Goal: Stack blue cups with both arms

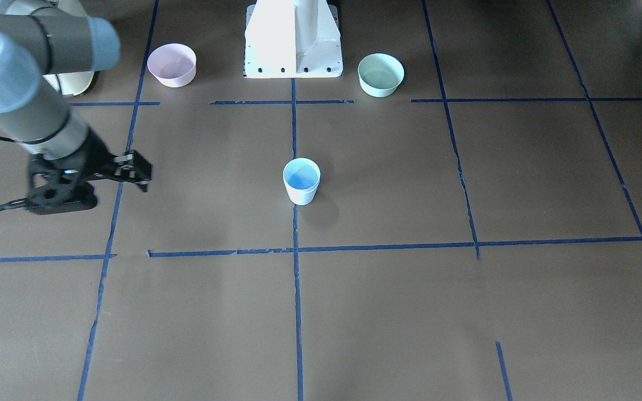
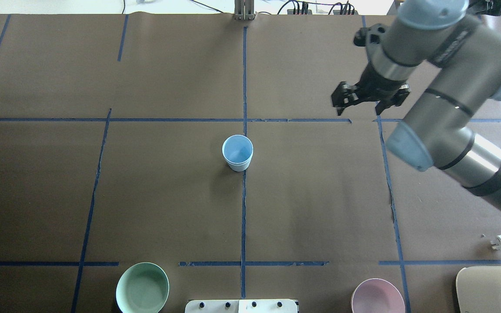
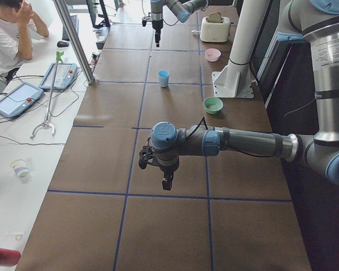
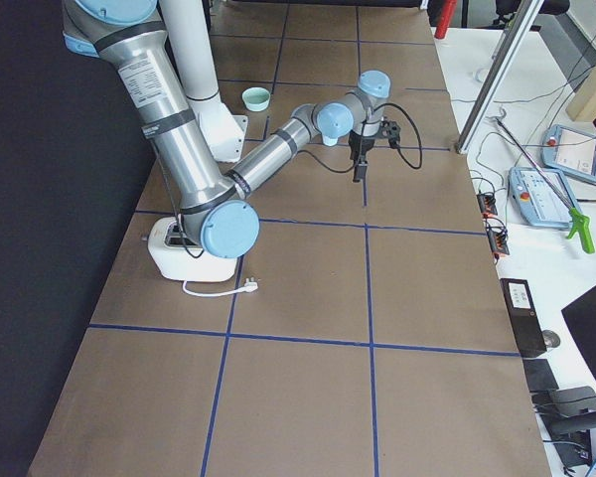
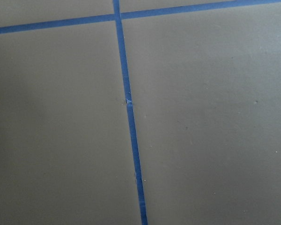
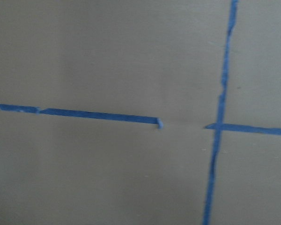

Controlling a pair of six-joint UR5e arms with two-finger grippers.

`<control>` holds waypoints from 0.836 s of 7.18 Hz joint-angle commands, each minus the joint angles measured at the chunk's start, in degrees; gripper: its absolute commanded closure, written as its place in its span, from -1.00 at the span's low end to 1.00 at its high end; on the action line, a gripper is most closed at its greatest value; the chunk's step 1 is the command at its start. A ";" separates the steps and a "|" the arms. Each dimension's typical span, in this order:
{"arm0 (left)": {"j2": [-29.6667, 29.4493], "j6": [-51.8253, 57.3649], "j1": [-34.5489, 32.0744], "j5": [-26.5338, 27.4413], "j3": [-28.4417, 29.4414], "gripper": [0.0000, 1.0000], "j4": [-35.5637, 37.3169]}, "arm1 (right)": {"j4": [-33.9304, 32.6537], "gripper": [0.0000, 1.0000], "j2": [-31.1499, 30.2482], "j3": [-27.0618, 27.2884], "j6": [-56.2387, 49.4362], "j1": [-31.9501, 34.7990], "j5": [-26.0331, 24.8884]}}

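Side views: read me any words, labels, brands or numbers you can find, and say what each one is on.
No text is legible in any view.
Sticker on left arm: print too small to read.
Second sticker on right arm: print too small to read.

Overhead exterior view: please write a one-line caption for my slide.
Seemingly nested blue cups stand alone centrally; the right tool hangs open and empty, apart.
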 commanded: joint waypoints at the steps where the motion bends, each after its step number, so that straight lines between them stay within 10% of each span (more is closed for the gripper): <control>1: -0.34 0.34 0.00 -0.07 0.44 -1.00 -0.03 | -0.06 -1.00 -14.18 -0.14 -30.16 14.92 4.83; 6: -0.78 0.17 -0.09 0.02 0.70 -1.00 -0.03 | 0.02 -1.00 -33.01 -0.23 -45.41 29.66 4.57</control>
